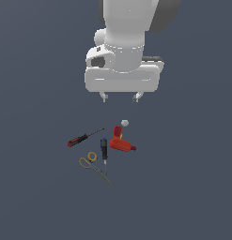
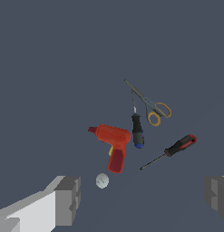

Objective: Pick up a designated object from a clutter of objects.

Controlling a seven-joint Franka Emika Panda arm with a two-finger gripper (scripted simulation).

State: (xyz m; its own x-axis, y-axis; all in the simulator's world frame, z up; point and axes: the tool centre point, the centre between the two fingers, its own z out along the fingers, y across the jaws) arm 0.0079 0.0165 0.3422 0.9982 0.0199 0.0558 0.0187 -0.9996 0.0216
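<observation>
The designated screwdriver (image 1: 104, 150) has a black handle with a blue tip and a thin grey shaft; it lies on the floor between the red drill and the scissors, and shows in the wrist view (image 2: 137, 129). My gripper (image 1: 120, 97) hangs open and empty well above the clutter, roughly over the white ball (image 1: 125, 123); its fingers (image 2: 68, 199) show wide apart in the wrist view. The red-and-black screwdriver (image 1: 82, 138) lies toward the exterior view's left. The yellow-handled scissors (image 1: 94, 166) lie nearest the camera. The red drill (image 1: 120, 141) lies beside the designated screwdriver.
The objects lie on a flat dark grey surface (image 1: 183, 187). In the wrist view the drill (image 2: 113, 145), ball (image 2: 102, 181), scissors (image 2: 152, 106) and red-and-black screwdriver (image 2: 174, 149) sit close together.
</observation>
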